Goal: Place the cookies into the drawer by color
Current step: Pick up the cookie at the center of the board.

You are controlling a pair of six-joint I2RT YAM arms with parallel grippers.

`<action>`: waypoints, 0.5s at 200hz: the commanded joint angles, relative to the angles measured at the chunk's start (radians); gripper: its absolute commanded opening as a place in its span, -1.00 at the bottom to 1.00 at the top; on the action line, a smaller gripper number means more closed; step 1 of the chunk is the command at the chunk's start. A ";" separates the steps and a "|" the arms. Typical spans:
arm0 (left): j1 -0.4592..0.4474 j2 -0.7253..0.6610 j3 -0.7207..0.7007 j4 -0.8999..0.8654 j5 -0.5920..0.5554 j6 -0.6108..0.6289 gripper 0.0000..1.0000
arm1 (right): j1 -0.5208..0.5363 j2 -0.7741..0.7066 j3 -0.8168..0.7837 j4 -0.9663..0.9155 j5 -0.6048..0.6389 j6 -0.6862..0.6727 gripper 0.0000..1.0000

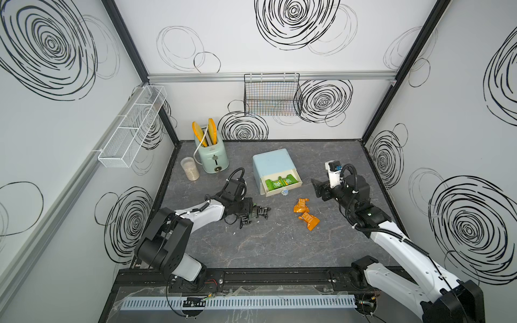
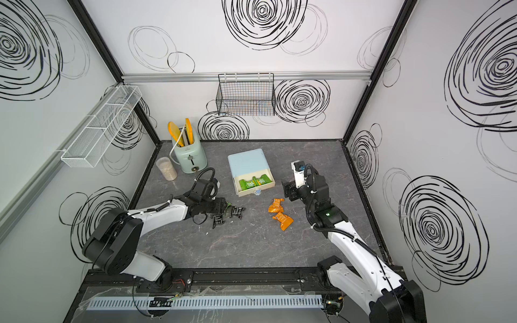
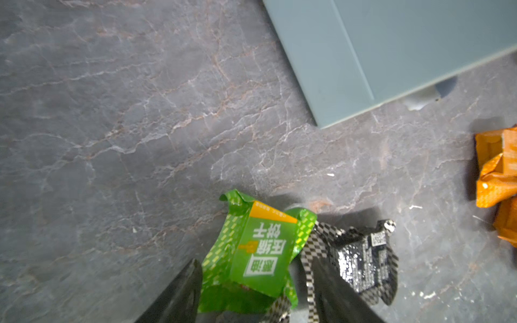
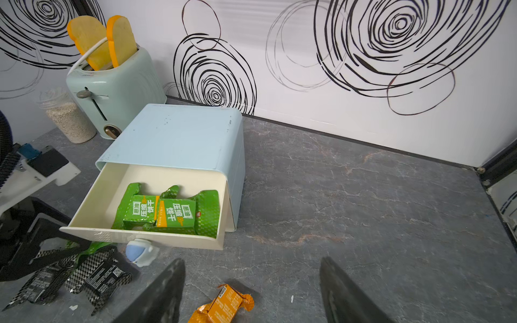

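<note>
A mint-green metal toaster (image 1: 214, 158) stands at the far left of the grey stone-look table (image 1: 251, 246). Two tall yellow-orange bread slices (image 1: 211, 131) stick up out of its top. A thin white cord (image 4: 86, 56) lies across them. Just left of the toaster stands a clear plastic jar (image 1: 190, 168) with pale grains inside. A long white mesh basket (image 1: 131, 128) hangs on the left wall. A black wire basket (image 1: 272, 96) hangs on the far wall. The white walls (image 1: 223, 33) have black swirls on them.

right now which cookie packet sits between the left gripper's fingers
The loose green packet: it lies between the fingers of the left gripper. The black packets lie beside it, the orange packets farther off, the other green packets in the drawer.
</note>
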 commanded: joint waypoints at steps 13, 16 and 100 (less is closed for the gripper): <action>0.001 0.048 0.049 0.026 -0.035 0.037 0.23 | -0.009 -0.006 -0.018 0.024 0.004 0.016 0.55; 0.001 0.051 0.050 0.026 -0.037 0.038 0.23 | -0.008 -0.007 -0.019 0.024 0.003 0.016 0.55; -0.009 0.111 0.054 0.017 -0.105 0.029 0.06 | -0.024 -0.002 -0.029 0.025 0.000 0.017 0.56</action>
